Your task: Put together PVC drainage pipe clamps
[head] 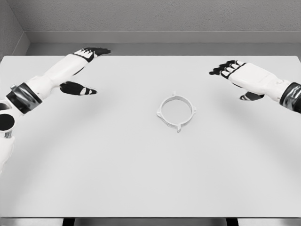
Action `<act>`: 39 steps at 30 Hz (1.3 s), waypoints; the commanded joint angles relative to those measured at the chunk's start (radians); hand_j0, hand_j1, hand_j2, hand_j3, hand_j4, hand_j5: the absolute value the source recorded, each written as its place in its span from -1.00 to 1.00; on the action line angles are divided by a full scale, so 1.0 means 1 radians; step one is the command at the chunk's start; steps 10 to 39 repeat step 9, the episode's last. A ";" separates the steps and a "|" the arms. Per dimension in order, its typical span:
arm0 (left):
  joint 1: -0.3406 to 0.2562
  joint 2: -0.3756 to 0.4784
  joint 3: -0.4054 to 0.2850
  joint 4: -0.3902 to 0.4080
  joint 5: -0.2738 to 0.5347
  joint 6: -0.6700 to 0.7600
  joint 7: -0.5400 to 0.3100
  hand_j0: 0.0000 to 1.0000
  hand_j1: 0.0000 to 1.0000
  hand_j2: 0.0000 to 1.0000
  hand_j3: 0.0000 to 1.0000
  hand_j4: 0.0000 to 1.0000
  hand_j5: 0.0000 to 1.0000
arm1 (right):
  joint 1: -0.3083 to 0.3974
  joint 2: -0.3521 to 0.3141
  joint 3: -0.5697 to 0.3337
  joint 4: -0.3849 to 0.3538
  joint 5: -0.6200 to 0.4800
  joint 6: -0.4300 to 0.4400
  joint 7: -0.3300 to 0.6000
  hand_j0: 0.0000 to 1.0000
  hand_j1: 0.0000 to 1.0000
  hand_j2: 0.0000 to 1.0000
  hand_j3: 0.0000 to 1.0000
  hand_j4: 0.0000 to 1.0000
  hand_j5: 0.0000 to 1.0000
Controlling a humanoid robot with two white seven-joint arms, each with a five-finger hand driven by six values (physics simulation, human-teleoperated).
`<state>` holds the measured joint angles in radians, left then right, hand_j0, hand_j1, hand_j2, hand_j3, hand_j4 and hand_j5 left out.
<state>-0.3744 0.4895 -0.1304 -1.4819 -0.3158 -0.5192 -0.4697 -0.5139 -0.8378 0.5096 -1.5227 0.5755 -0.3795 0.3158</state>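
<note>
The left hand [80,70] hovers open over the far left of the white tabletop [94,169], holding nothing. A white ring-shaped pipe clamp [176,112] lies flat just right of the middle, with bare surface all around it. The right hand [240,75] hovers open at the far right, well apart from the clamp.

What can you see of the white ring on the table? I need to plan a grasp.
The ring is a thin white hoop, plastic by its look, with small tabs jutting from its rim. It lies flat on the white table, slightly right of the middle, its centre open. Nothing but the table touches it; both hands are well away.
</note>
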 commanded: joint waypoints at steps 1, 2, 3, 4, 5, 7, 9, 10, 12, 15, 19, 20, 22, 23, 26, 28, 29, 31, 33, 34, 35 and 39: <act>0.003 0.167 0.015 0.017 0.138 -0.092 0.000 1.00 1.00 1.00 1.00 1.00 1.00 | 0.002 -0.049 0.000 -0.027 -0.003 0.001 0.003 1.00 1.00 1.00 1.00 1.00 1.00; 0.006 0.179 0.025 0.055 0.136 -0.092 0.000 1.00 1.00 1.00 1.00 1.00 1.00 | 0.005 -0.089 0.000 -0.059 -0.003 0.001 0.003 1.00 1.00 1.00 1.00 1.00 1.00; 0.011 0.192 0.038 0.098 0.132 -0.092 0.000 1.00 1.00 1.00 1.00 1.00 1.00 | 0.012 -0.106 -0.002 -0.086 -0.003 0.001 0.003 1.00 1.00 1.00 1.00 1.00 1.00; 0.012 0.193 0.077 0.149 0.129 -0.092 0.000 1.00 1.00 1.00 1.00 1.00 1.00 | 0.015 -0.106 -0.002 -0.091 -0.003 0.001 0.006 1.00 1.00 1.00 1.00 1.00 1.00; 0.018 0.193 0.103 0.181 0.124 -0.092 0.000 1.00 1.00 1.00 1.00 1.00 1.00 | 0.020 -0.106 -0.002 -0.093 -0.003 0.001 0.006 1.00 1.00 1.00 1.00 1.00 1.00; 0.028 0.198 0.109 0.212 0.126 -0.092 0.000 1.00 1.00 1.00 1.00 1.00 1.00 | 0.020 -0.104 -0.002 -0.102 -0.003 0.001 0.006 1.00 1.00 1.00 1.00 1.00 1.00; 0.052 0.207 0.127 0.221 0.115 -0.092 0.002 1.00 1.00 1.00 1.00 1.00 1.00 | 0.021 -0.103 0.000 -0.108 -0.003 0.001 0.006 1.00 1.00 1.00 1.00 1.00 1.00; 0.052 0.207 0.127 0.221 0.115 -0.092 0.002 1.00 1.00 1.00 1.00 1.00 1.00 | 0.021 -0.103 0.000 -0.108 -0.003 0.001 0.006 1.00 1.00 1.00 1.00 1.00 1.00; 0.052 0.207 0.127 0.221 0.115 -0.092 0.002 1.00 1.00 1.00 1.00 1.00 1.00 | 0.021 -0.103 0.000 -0.108 -0.003 0.001 0.006 1.00 1.00 1.00 1.00 1.00 1.00; 0.052 0.207 0.127 0.221 0.115 -0.092 0.002 1.00 1.00 1.00 1.00 1.00 1.00 | 0.021 -0.103 0.000 -0.108 -0.003 0.001 0.006 1.00 1.00 1.00 1.00 1.00 1.00; 0.052 0.207 0.127 0.221 0.115 -0.092 0.002 1.00 1.00 1.00 1.00 1.00 1.00 | 0.021 -0.103 0.000 -0.108 -0.003 0.001 0.006 1.00 1.00 1.00 1.00 1.00 1.00; 0.052 0.207 0.127 0.221 0.115 -0.092 0.002 1.00 1.00 1.00 1.00 1.00 1.00 | 0.021 -0.103 0.000 -0.108 -0.003 0.001 0.006 1.00 1.00 1.00 1.00 1.00 1.00; 0.052 0.207 0.127 0.221 0.115 -0.092 0.002 1.00 1.00 1.00 1.00 1.00 1.00 | 0.021 -0.103 0.000 -0.108 -0.003 0.001 0.006 1.00 1.00 1.00 1.00 1.00 1.00; 0.052 0.207 0.127 0.221 0.115 -0.092 0.002 1.00 1.00 1.00 1.00 1.00 1.00 | 0.021 -0.103 0.000 -0.108 -0.003 0.001 0.006 1.00 1.00 1.00 1.00 1.00 1.00; 0.052 0.207 0.127 0.221 0.115 -0.092 0.002 1.00 1.00 1.00 1.00 1.00 1.00 | 0.021 -0.103 0.000 -0.108 -0.003 0.001 0.006 1.00 1.00 1.00 1.00 1.00 1.00; 0.052 0.207 0.127 0.221 0.115 -0.092 0.002 1.00 1.00 1.00 1.00 1.00 1.00 | 0.021 -0.103 0.000 -0.108 -0.003 0.001 0.006 1.00 1.00 1.00 1.00 1.00 1.00; 0.052 0.207 0.127 0.221 0.115 -0.092 0.002 1.00 1.00 1.00 1.00 1.00 1.00 | 0.021 -0.103 0.000 -0.108 -0.003 0.001 0.006 1.00 1.00 1.00 1.00 1.00 1.00; 0.052 0.207 0.127 0.221 0.115 -0.092 0.002 1.00 1.00 1.00 1.00 1.00 1.00 | 0.021 -0.103 0.000 -0.108 -0.003 0.001 0.006 1.00 1.00 1.00 1.00 1.00 1.00; 0.052 0.207 0.127 0.221 0.115 -0.092 0.002 1.00 1.00 1.00 1.00 1.00 1.00 | 0.021 -0.103 0.000 -0.108 -0.003 0.001 0.006 1.00 1.00 1.00 1.00 1.00 1.00; 0.052 0.207 0.127 0.221 0.115 -0.092 0.002 1.00 1.00 1.00 1.00 1.00 1.00 | 0.021 -0.103 0.000 -0.108 -0.003 0.001 0.006 1.00 1.00 1.00 1.00 1.00 1.00; 0.052 0.207 0.127 0.221 0.115 -0.092 0.002 1.00 1.00 1.00 1.00 1.00 1.00 | 0.021 -0.103 0.000 -0.108 -0.003 0.001 0.006 1.00 1.00 1.00 1.00 1.00 1.00; 0.052 0.207 0.127 0.221 0.115 -0.092 0.002 1.00 1.00 1.00 1.00 1.00 1.00 | 0.021 -0.103 0.000 -0.108 -0.003 0.001 0.006 1.00 1.00 1.00 1.00 1.00 1.00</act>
